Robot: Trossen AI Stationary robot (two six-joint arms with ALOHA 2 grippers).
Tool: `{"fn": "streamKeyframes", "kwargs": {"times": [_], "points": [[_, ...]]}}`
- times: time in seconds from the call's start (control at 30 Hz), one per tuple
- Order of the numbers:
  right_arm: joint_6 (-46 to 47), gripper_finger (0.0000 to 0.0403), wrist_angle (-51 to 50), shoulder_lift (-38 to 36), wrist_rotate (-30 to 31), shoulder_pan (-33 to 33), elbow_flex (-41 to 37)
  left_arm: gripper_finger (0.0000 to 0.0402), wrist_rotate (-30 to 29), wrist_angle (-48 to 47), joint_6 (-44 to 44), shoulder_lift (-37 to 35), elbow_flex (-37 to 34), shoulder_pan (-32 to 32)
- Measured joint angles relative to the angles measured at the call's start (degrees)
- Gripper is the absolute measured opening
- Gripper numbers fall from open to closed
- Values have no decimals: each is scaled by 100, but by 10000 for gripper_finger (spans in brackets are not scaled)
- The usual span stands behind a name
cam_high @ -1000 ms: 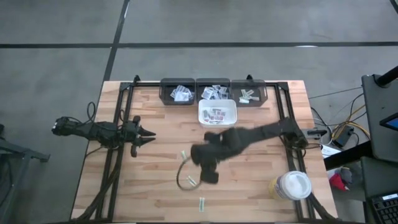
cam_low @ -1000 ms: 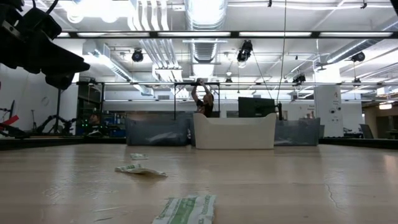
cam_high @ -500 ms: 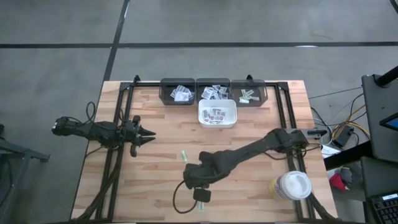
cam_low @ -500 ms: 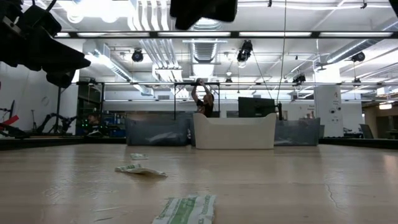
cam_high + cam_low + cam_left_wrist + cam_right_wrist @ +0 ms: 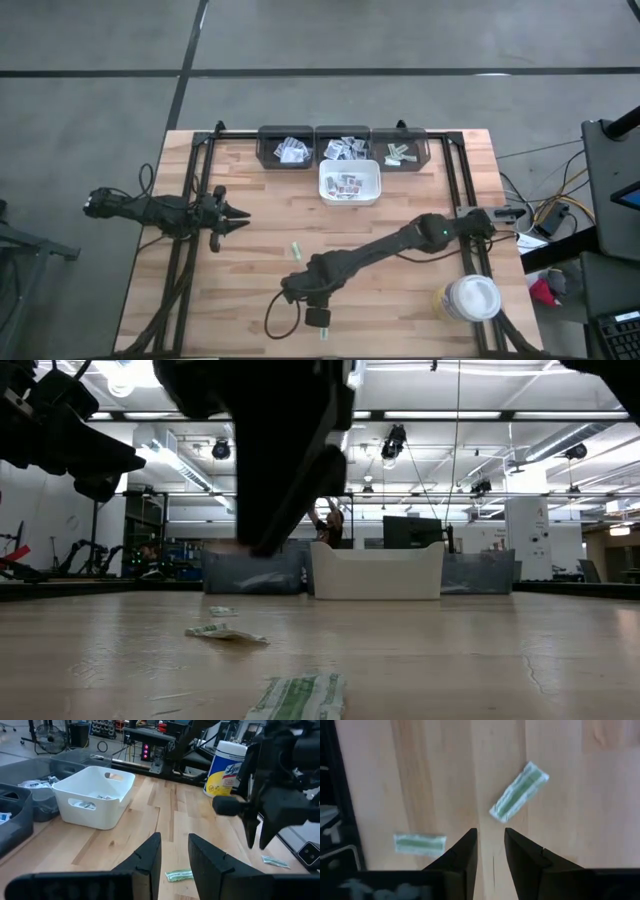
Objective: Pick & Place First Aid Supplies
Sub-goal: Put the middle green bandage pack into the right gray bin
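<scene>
A: Right gripper?
B: Fingers narrowly apart, empty, over green-striped packets on the table, far from the white tray.
A: Left gripper?
B: Narrow gap, empty, left of the tray.

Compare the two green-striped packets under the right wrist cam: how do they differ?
In the right wrist view, one packet lies diagonally just ahead of the right gripper, nearly on its line; the other packet lies level, off to one side, near a dark frame bar. The diagonal one looks larger. Both are flat, white with green print, loose on the wooden table, untouched.
</scene>
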Motion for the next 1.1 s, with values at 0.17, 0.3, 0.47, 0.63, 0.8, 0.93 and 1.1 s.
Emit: {"fn": "streamKeyframes", "kwargs": {"times": [0.17,0.3,0.47,0.63,0.8,0.93,1.1], "points": [[-38,105,378,158,50,-49,0,94,0,-5,-2,2,0,0],[-17,113,497,235,56,-88,0,94,0,-3,-2,2,0,0],[62,124,502,363,207,-115,0,94,0,-3,-4,2,0,0],[129,130,481,470,384,-108,-64,94,0,-5,-4,4,0,0],[139,117,453,452,570,-108,-242,94,0,-4,-4,4,0,0],[139,98,507,422,661,-108,-424,94,0,-5,-7,4,0,0],[133,66,497,417,672,-111,-457,94,0,-5,-7,4,0,0]]}}
